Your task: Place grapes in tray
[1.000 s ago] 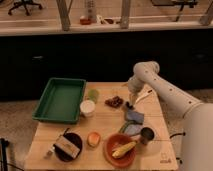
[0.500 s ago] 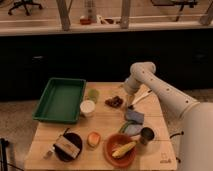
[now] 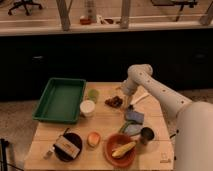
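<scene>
The grapes (image 3: 114,102) are a small dark reddish-purple cluster lying on the wooden table, right of the white cup (image 3: 87,108). The green tray (image 3: 41,107) sits at the table's left back and holds nothing. My gripper (image 3: 123,97) hangs from the white arm, just right of the grapes and slightly above them, very close to the cluster. I cannot tell whether it touches the grapes.
A pale green item (image 3: 93,94) stands between tray and grapes. A white object (image 3: 140,98) lies at the right back; blue packets (image 3: 134,117), a metal cup (image 3: 146,135), an orange bowl (image 3: 111,154) with yellow food, a yellow-red fruit (image 3: 93,138) and a black bowl (image 3: 67,146) fill the middle and front.
The arm has swung left and the gripper has moved from the white object toward the grapes. The objects on the table have not moved.
</scene>
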You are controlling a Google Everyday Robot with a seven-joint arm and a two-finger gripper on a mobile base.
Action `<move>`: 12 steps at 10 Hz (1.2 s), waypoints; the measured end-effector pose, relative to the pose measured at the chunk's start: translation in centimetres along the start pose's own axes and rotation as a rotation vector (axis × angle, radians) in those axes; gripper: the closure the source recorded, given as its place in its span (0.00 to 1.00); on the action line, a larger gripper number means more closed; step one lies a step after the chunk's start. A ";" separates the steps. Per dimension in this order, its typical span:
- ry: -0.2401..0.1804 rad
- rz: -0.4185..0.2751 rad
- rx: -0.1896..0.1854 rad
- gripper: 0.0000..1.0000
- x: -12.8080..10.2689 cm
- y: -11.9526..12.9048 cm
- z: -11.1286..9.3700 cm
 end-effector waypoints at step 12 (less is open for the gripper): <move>-0.038 -0.009 -0.074 0.99 0.0 0.2 4.1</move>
